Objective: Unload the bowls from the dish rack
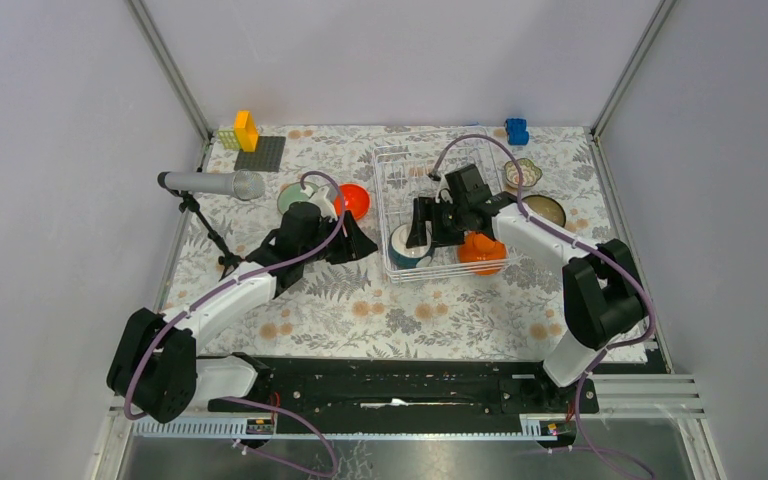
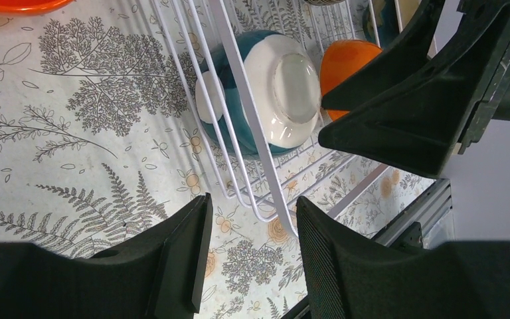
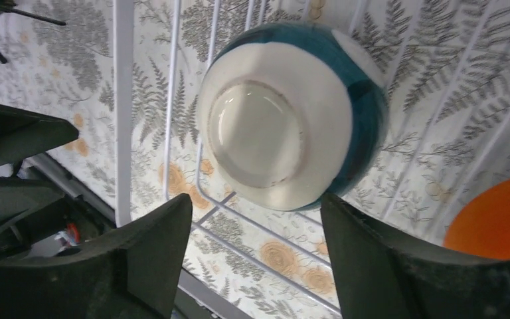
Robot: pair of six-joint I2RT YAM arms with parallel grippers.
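Hovering open over the overturned teal-and-cream glazed bowl in the near-left corner of the white wire dish rack, the right hand could catch a wire when closing, dragging the rack or losing the slick bowl.

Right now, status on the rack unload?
Left gripper open, empty, just outside the dish rack wall. Right gripper open over teal bowl, base showing, in rack; orange bowl beside it. Grippers close together there.
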